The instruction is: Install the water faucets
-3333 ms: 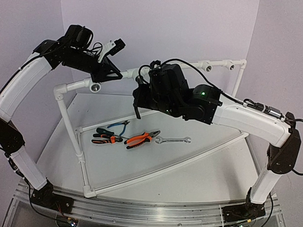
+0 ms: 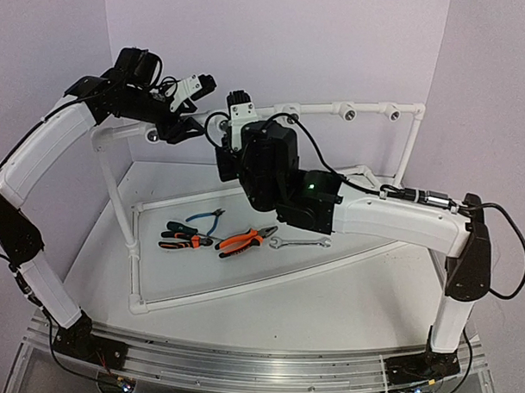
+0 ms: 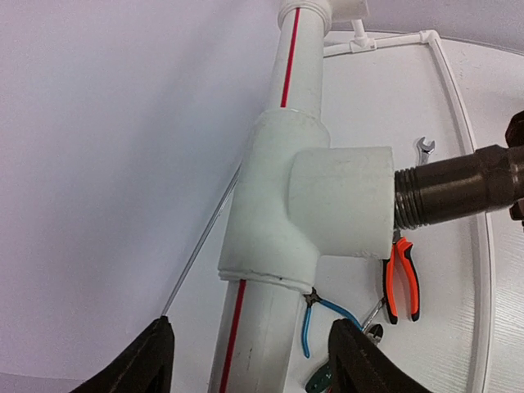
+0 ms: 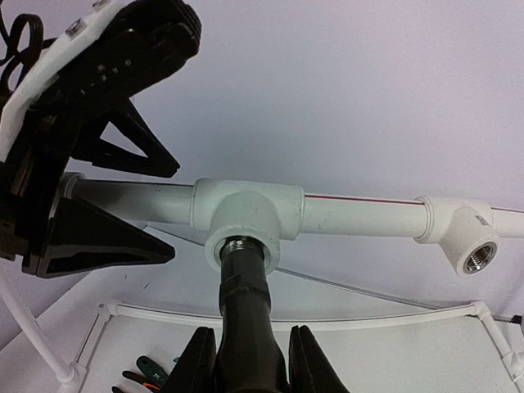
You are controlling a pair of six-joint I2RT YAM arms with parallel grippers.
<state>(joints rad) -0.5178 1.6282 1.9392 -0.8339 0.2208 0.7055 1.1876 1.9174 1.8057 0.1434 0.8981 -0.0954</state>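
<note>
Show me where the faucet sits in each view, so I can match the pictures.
Top external: not visible, hidden behind the right arm's wrist.
Left wrist: the faucet is at the right edge, threaded end in the white tee.
Right wrist: bottom centre, gripped by the right tool, tip at the tee's mouth.
Shared landmark: the white pipe rail.

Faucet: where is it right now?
Right wrist view, centre: the faucet is held in the right gripper, its threaded end in the tee fitting on the white pipe, beside the open left gripper.
</note>
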